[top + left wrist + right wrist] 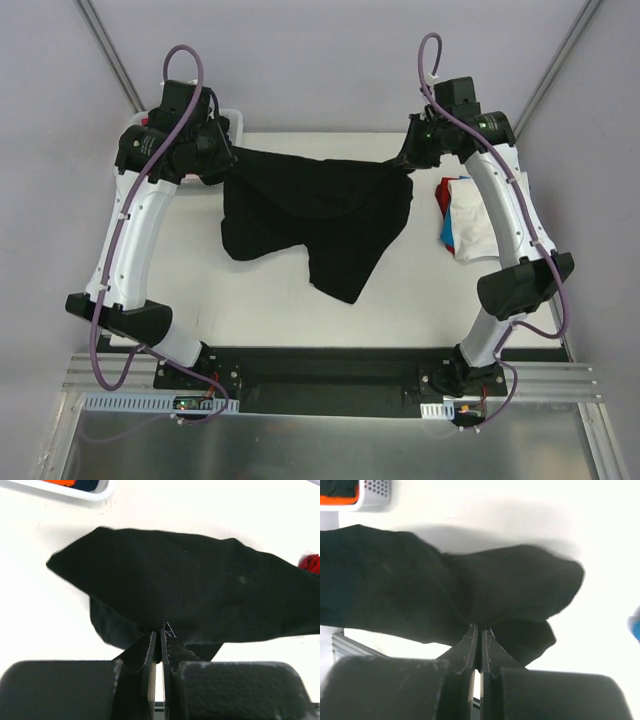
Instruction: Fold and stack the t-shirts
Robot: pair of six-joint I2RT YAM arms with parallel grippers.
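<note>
Left end effector (161, 631): jaws pinched together on an edge of the black t-shirt (320, 210), with cloth visible between the fingers. It sits at about 10 o'clock on the bench (260, 300).

Right end effector (479, 630): same, clamped tight on a bunched fold of that shirt, at about 2 o'clock.

The shirt's far edge is strung between the two grips and sags a little mid-span. The rest hangs toward 6 o'clock, unevenly: one lobe ends around 8 o'clock of bench centre, and a longer one runs to about 6. Can't tell how much of the lower part touches the bench.

Pile of folded t-shirts (468, 225) at 3 o'clock, partly under the right arm. White is on top, with red and blue edges showing. It is near the black one, not touching.

White mesh basket (376, 491) at 11 o'clock, behind the left arm, with orange cloth (337, 500) and something dark inside.
</note>
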